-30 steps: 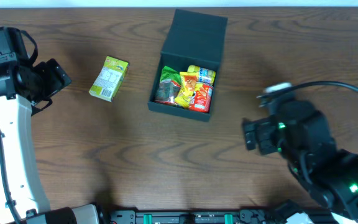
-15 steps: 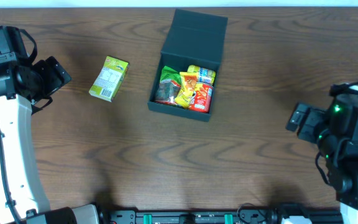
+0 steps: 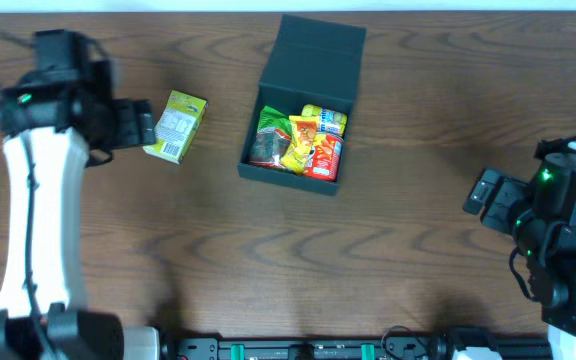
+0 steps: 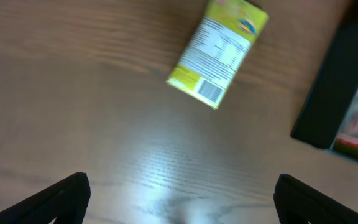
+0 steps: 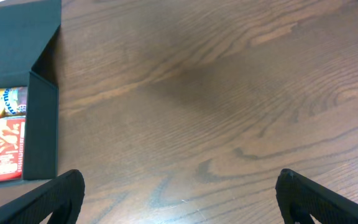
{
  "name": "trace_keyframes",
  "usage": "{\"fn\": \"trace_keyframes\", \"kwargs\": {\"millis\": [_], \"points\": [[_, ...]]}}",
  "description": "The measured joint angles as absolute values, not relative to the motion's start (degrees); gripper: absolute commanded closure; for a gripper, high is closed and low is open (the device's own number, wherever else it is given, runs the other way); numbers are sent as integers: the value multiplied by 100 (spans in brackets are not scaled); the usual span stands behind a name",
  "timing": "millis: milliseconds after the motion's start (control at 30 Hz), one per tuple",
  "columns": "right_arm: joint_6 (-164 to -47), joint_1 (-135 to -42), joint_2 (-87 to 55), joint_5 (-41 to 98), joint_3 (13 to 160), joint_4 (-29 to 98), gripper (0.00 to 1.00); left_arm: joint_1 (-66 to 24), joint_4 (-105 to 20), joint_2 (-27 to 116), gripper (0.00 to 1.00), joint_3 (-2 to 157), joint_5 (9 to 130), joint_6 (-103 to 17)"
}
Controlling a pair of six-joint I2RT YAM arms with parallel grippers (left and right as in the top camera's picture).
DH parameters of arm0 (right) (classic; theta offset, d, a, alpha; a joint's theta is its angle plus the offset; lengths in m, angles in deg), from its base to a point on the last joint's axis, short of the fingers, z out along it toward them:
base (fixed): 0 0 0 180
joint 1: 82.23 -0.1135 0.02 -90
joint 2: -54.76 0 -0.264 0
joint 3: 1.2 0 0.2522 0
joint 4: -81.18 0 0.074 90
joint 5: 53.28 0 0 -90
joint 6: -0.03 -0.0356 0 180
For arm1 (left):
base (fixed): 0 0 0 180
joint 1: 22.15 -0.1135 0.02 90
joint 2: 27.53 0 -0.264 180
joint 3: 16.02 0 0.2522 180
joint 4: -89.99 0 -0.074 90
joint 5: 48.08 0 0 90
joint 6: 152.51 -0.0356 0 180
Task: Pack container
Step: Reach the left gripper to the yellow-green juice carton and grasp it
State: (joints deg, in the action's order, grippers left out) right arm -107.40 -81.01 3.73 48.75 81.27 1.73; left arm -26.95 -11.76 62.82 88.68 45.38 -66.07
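The container [image 3: 290, 177], a dark teal-green square box, stands at the back middle with its flap lid [image 3: 316, 58] open. Several bright snack packets [image 3: 301, 140] lie inside. A small yellow-green carton [image 3: 176, 125] lies on the table left of it. My left gripper [image 3: 140, 126] hovers open just left of the carton, nothing between its fingers. In the left wrist view the carton [image 4: 219, 53] lies ahead of the left gripper [image 4: 181, 199], the container's wall [image 4: 328, 93] at right. My right gripper [image 3: 485, 193] is open and empty, far right of the container [image 5: 42, 124].
Brown wood-grain table [image 3: 268, 250] all around. A white strip runs along the far table edge [image 3: 168, 6]. The right arm's body [image 3: 568, 260] fills the lower right corner, and the left arm's white link [image 3: 33, 230] runs down the left side.
The right arm drew back from the table's middle to the right side. The left arm swung right, bringing its gripper up beside the yellow-green carton. Both grippers stayed open.
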Motion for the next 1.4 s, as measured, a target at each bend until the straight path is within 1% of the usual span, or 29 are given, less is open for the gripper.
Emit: {"fn": "trace_keyframes", "kwargs": {"millis": [200,367,500,700,1067,1333,1400], "points": [[-10740,-8101,373,4873,8127,168,1,-2157,-1377,7394,5,8995,4248,-7223],[-10740,-8101,371,4873,8127,168,1,-2194,-1478,8485,5,9557,4232,-7538],[-10740,-8101,371,4870,8127,168,1,-2291,-1485,9034,5,9974,4313,-8038],[-10740,-8101,371,4870,8124,168,1,-2308,-1749,9515,5,10064,4357,-8349],[-10740,-8101,371,4870,8124,168,1,-2282,-2083,10061,5,10064,4866,-8397],[-10740,-8101,371,4870,8124,168,1,-2166,-2105,10417,5,10072,4757,-8338],[-10740,-8101,371,4870,8122,166,1,-2135,-2121,10419,3,10075,4702,-8333]]}}
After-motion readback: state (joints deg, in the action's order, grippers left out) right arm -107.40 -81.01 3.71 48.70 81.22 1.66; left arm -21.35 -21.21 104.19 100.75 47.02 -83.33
